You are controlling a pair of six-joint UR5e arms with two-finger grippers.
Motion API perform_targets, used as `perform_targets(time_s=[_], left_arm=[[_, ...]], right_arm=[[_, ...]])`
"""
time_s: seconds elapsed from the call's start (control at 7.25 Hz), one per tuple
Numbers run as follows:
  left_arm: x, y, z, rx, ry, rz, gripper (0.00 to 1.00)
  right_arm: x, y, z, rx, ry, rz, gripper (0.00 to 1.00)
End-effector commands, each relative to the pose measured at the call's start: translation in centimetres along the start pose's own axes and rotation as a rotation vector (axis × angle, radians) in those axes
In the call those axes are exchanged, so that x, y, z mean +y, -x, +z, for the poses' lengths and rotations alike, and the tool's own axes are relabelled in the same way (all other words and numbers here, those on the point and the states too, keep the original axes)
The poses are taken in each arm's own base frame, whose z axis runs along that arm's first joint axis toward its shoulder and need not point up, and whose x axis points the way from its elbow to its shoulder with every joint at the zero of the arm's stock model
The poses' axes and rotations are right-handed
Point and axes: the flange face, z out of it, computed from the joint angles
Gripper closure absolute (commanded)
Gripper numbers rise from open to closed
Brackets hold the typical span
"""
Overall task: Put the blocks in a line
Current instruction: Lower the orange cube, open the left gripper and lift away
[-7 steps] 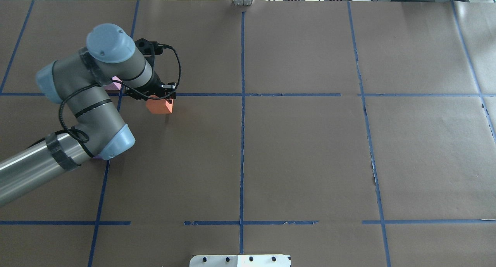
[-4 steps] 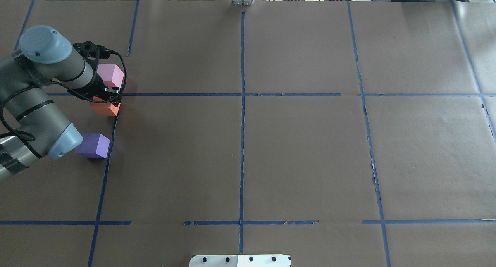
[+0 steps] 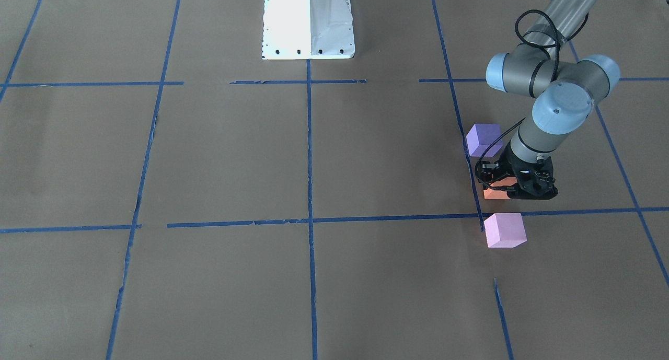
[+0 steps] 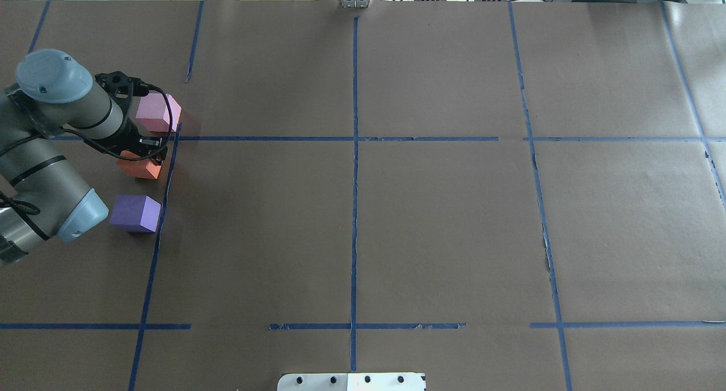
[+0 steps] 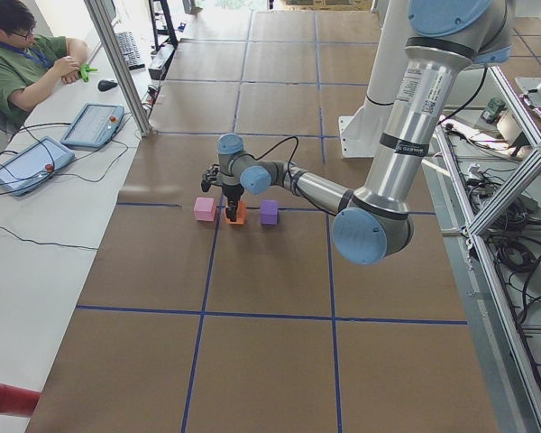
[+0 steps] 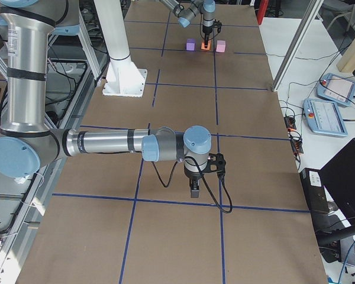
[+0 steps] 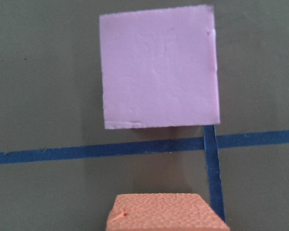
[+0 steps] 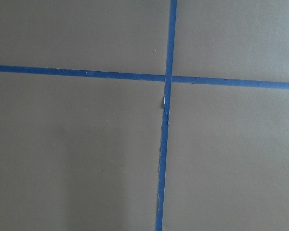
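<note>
The left gripper [image 4: 148, 154] is clamped on the orange block [image 4: 138, 169] near the left edge of the desk [image 4: 442, 221]. It sits between the pale pink block [image 4: 154, 112] on the far side and the purple block [image 4: 133, 212] on the robot's side. Further right, the right gripper [image 6: 193, 190] hangs over a blue tape crossing [image 8: 166, 77]; I cannot tell whether it is apart or together.

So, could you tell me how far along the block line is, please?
Nearly done, it seems. The pink block and purple block already sit along the blue tape line, a gap between them. The left hand grips the orange block in that gap; whether it touches the table is unclear. Remaining: release it and pull away.
</note>
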Motion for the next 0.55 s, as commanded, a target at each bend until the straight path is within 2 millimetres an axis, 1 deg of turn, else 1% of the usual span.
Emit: perform_targets(time_s=[0.0, 0.14, 0.28, 0.41], left_arm=[[-0.1, 0.0, -0.8, 0.025, -0.005, -0.005, 0.00], [-1.3, 1.6, -3.1, 0.086, 0.018, -0.028, 0.00], [-2.4, 3.1, -6.3, 0.102, -0.020, 0.019, 0.00], [-3.3, 7.9, -8.4, 0.072, -0.055, 0.096, 0.00]], right_arm=[[0.0, 0.0, 0.0, 0.000, 0.000, 0.000, 0.00], [0.0, 0.0, 0.0, 0.000, 0.000, 0.000, 0.00], [0.0, 0.1, -0.1, 0.000, -0.001, -0.001, 0.00], [0.0, 0.0, 0.0, 0.000, 0.000, 0.000, 0.00]])
